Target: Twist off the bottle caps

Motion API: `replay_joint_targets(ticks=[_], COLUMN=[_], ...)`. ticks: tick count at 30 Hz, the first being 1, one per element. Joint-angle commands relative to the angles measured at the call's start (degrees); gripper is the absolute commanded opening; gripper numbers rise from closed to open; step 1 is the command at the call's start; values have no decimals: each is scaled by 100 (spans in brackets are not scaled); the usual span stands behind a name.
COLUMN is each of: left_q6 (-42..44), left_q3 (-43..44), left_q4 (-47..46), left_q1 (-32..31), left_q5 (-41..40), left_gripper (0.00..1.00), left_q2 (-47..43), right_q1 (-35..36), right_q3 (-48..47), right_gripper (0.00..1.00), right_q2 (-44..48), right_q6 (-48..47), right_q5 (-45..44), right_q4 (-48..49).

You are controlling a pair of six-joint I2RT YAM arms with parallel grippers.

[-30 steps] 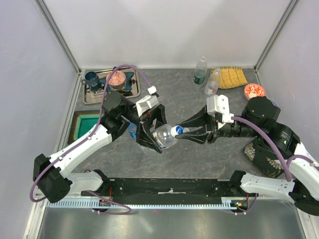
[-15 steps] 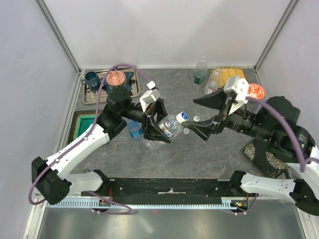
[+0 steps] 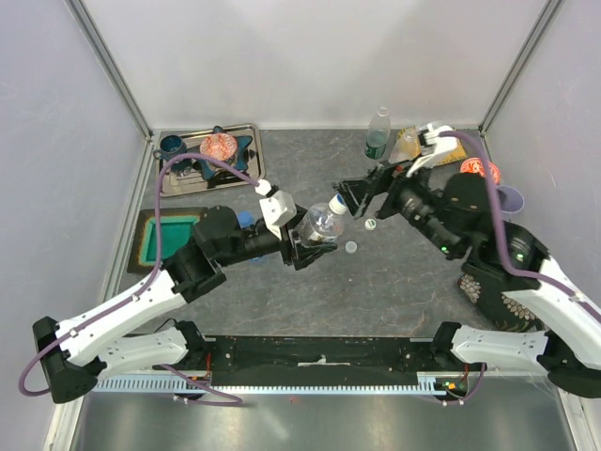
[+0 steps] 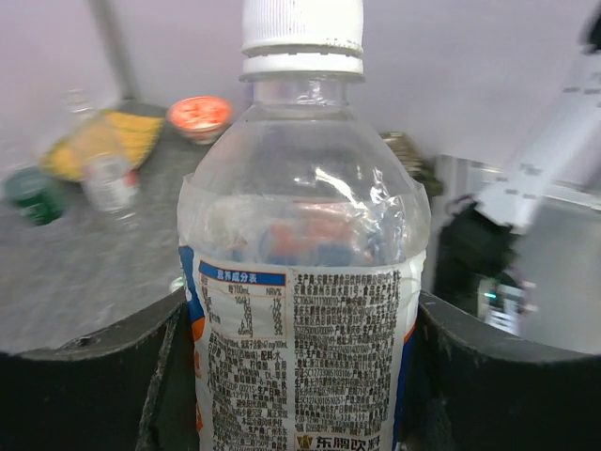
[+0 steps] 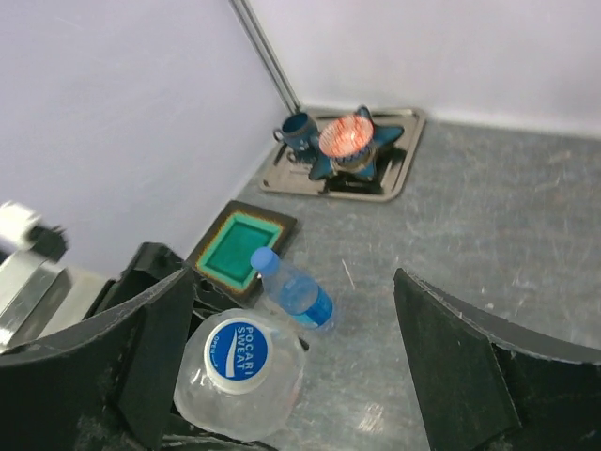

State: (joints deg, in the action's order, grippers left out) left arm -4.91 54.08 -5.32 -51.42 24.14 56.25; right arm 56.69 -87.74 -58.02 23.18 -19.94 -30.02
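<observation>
My left gripper [image 3: 310, 241] is shut on a clear bottle with a blue-white label [image 3: 321, 224], held above the table with its neck tilted up and to the right. In the left wrist view this bottle [image 4: 305, 282] fills the gap between my fingers [image 4: 84, 385], and its white cap [image 4: 302, 36] is on. My right gripper [image 3: 362, 193] hovers open just beyond the cap [image 5: 237, 349], touching nothing. A blue-tinted bottle [image 5: 293, 293] stands on the table behind the left arm. A greenish bottle [image 3: 377, 133] and a plain clear bottle [image 3: 404, 147] stand at the back.
Two loose caps [image 3: 370, 224] [image 3: 350, 247] lie on the table near the held bottle. A metal tray [image 3: 246, 171] with a blue cup and a star dish sits back left, with a green square tray [image 3: 169, 237] below it. A red bowl [image 3: 474, 169] and a lilac cup [image 3: 510, 197] are at the right.
My right gripper let go of the cap, opened wide and drew back up and to the right. The left arm carried the bottle toward the far wall and turned it.
</observation>
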Motion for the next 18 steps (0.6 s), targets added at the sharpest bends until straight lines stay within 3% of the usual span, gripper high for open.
replay_joint_targets(ticks=[1,7,18], left_q6=[1044,1422,1581], left_q3=[-302,-390,-478], left_q4=[-399,-531,-672], left_q1=[-447,-861,-1019], left_q5=[-2904,-4039,-4277], left_gripper=[46,47,47], left_q2=[-105,0,-79], right_q1=[9,9,9], right_q3=[310,320,390], right_gripper=[93,91,79], right_q2=[-104,-455,-834], right_q6=[916,1171,1145], right_q5=[-441,-247,-299], right_q4=[601,849,866])
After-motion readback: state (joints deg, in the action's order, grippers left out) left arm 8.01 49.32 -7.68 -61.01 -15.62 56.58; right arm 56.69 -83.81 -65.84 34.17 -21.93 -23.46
